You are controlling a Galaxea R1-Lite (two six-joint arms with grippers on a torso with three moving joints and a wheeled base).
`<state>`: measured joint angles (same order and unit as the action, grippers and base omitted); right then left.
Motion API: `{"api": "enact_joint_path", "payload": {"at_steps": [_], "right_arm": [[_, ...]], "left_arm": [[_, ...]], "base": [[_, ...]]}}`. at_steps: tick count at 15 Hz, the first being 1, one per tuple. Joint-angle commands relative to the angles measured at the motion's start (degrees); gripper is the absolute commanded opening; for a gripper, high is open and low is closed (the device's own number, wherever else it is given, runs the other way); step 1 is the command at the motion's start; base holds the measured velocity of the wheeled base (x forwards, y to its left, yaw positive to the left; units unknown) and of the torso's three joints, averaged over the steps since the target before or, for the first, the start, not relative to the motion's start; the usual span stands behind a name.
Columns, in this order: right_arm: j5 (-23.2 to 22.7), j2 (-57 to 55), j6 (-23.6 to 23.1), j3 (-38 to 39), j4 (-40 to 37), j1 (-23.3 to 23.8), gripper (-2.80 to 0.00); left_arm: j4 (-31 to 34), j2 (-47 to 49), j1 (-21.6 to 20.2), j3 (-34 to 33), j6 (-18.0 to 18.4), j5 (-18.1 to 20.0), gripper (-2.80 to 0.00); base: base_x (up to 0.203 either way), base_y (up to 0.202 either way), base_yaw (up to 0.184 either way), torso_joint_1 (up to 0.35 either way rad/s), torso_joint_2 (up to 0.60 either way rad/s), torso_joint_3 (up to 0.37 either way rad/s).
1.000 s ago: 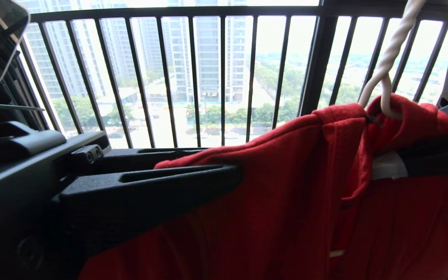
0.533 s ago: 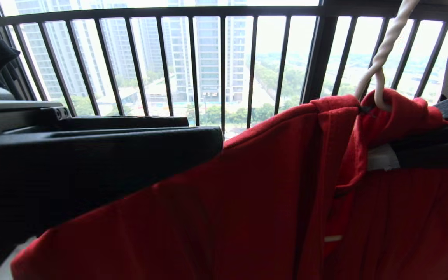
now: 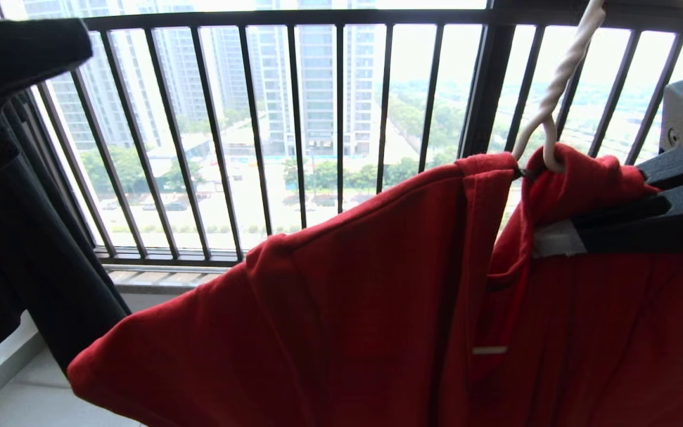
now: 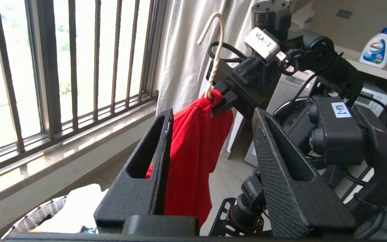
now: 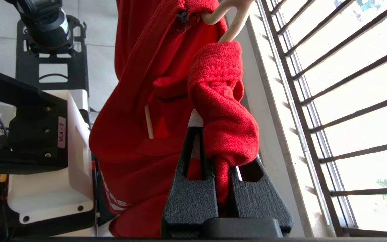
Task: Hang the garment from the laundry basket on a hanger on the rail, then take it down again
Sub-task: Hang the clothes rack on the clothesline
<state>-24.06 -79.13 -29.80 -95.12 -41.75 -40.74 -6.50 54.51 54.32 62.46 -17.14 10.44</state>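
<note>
Right tool (image 5: 218,188) clamped on the red garment (image 3: 347,320) bunched near the hanger (image 3: 546,112) neck, left tool (image 4: 210,168) open, empty, well apart from it.

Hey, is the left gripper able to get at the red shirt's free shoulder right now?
Probably yes. The left gripper is open and points at the garment, with nothing between them. The right gripper only pinches the collar by the hanger.
</note>
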Motion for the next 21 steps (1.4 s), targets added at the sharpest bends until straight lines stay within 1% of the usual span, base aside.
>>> {"api": "enact_joint_path", "payload": {"at_steps": [1,2,4,5,6,8,11,12,14,15,16,18,19,21], "right_arm": [[0.93,-0.35,1.10,0.03,-0.24,-0.04,-2.80],[1.18,-0.27,2.05,0.03,-0.18,0.11,-2.80],[2.59,0.00,5.33,0.14,-0.17,2.40,-2.80],[3.95,0.35,7.32,0.17,-0.12,3.35,-2.80],[5.20,0.64,8.98,0.16,0.12,5.13,-2.80],[11.50,3.05,13.57,1.65,0.71,8.17,-2.80],[20.16,5.79,17.22,2.92,1.00,13.05,-2.80],[23.17,6.00,19.24,2.88,2.00,14.61,-2.80],[26.98,6.98,23.86,3.56,4.70,16.01,-2.80],[27.78,7.74,25.04,4.11,4.82,16.48,-2.80],[27.99,8.60,25.20,4.71,4.84,17.08,-2.80],[28.02,9.37,25.32,6.16,4.91,20.35,-2.80],[27.98,10.29,25.39,7.40,5.07,21.03,-2.80],[28.01,11.10,25.49,9.28,7.34,23.41,-2.80]], "left_arm": [[-0.07,-4.18,-0.07,-0.09,-0.09,-0.04,-2.80],[-0.09,-4.85,-0.14,-0.01,-0.16,-0.94,-2.80],[0.01,-5.33,-0.52,0.23,0.05,-3.64,-2.80],[0.53,-6.03,-1.32,-0.31,0.01,-6.02,-2.80],[3.43,-6.64,-1.69,-1.56,0.20,-8.07,-2.80],[9.78,-9.22,-2.79,-2.68,0.58,-9.52,-2.80],[10.85,-8.74,-5.23,-2.08,2.37,-9.87,-2.80],[11.29,-8.54,-5.82,-2.11,2.46,-10.19,-2.80],[14.84,-8.55,-7.57,-0.62,3.28,-10.26,-2.80],[16.26,-8.83,-7.97,0.36,3.49,-10.26,-2.80],[16.68,-9.37,-8.02,0.64,3.54,-10.32,-2.80],[16.77,-10.26,-8.09,1.22,3.86,-10.35,-2.80],[16.86,-10.53,-8.09,1.84,3.84,-10.40,-2.80],[16.96,-10.65,-8.09,1.79,3.87,-10.74,-2.80]], "base": [[0.000,0.000,0.000,0.000,0.00,0.000],[0.000,0.000,0.000,0.000,0.00,0.000],[0.000,0.000,0.000,0.000,0.00,0.000],[0.000,0.000,0.000,0.000,0.00,0.000],[0.000,0.000,0.000,0.000,0.00,0.000],[0.000,0.000,0.000,0.000,0.00,0.000],[0.000,0.000,0.000,0.000,0.00,0.000],[0.000,0.000,0.000,0.000,0.00,0.000],[0.000,0.000,0.000,0.000,0.00,0.000],[0.000,0.000,0.000,0.000,0.00,0.000],[0.000,0.000,0.000,0.000,0.00,0.000],[0.000,0.000,0.000,0.000,0.00,0.000],[0.000,0.000,0.000,0.000,0.00,0.000],[0.000,0.000,0.000,0.000,0.00,0.000]]}}
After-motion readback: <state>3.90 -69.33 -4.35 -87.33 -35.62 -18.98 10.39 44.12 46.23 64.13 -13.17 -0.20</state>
